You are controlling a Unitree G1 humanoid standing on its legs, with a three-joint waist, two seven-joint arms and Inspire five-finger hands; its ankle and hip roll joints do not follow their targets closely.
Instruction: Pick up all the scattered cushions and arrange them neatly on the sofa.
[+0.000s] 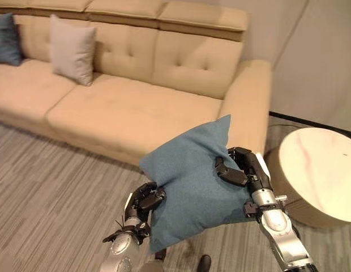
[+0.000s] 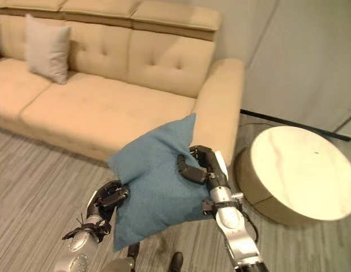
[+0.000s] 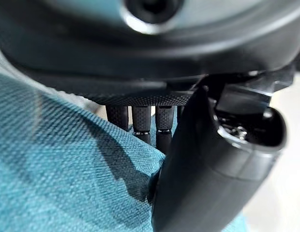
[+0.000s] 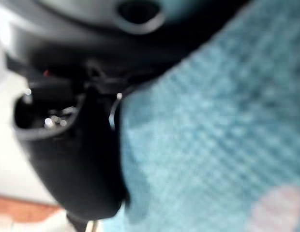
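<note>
the teal cushion is held up off the floor between both robot hands, in front of the sofa's right end, one corner pointing up near the armrest. the left robot hand grips its lower left edge, fingers curled over the fabric; in the left wrist view the fingers press into the teal weave with the thumb lying along it. the right robot hand clamps the right side, fingers hooked over the front face; its wrist view shows the thumb against blurred teal cloth, and the fingertips are hard to make out there. the cushion's lower corner hangs past the left wrist, and its back side is hidden.

on the sofa, a beige cushion leans upright against the backrest at the seam between two seats. further left, a dark blue cushion stands against the backrest, cut off by the picture's edge. the sofa's left part is also cut off.

to the right of the armrest stands a round bench with a pale marbled top, its far side cut off in the left eye view. the floor is grey striped carpet.
</note>
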